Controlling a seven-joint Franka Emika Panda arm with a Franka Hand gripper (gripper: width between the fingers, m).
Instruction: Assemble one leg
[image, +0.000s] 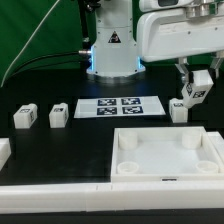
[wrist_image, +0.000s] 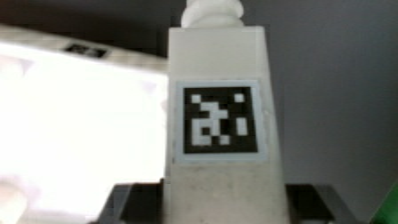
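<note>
My gripper (image: 194, 84) is at the exterior view's right, well above the table, shut on a leg (image: 195, 93), a small white block with a black-and-white tag. In the wrist view this leg (wrist_image: 221, 110) fills the middle, tag toward the camera and a round peg at its far end, clamped between the dark fingers (wrist_image: 139, 200) of my gripper (wrist_image: 217, 206). Another leg (image: 178, 111) lies on the table right beside the held one. Two more legs (image: 24, 117) (image: 58, 115) lie at the exterior view's left.
The marker board (image: 120, 106) lies in the middle of the black table. The large white square panel (image: 165, 152) with corner holes lies in front at the right. A long white bar (image: 60, 196) runs along the front edge. The robot base (image: 112, 50) stands behind.
</note>
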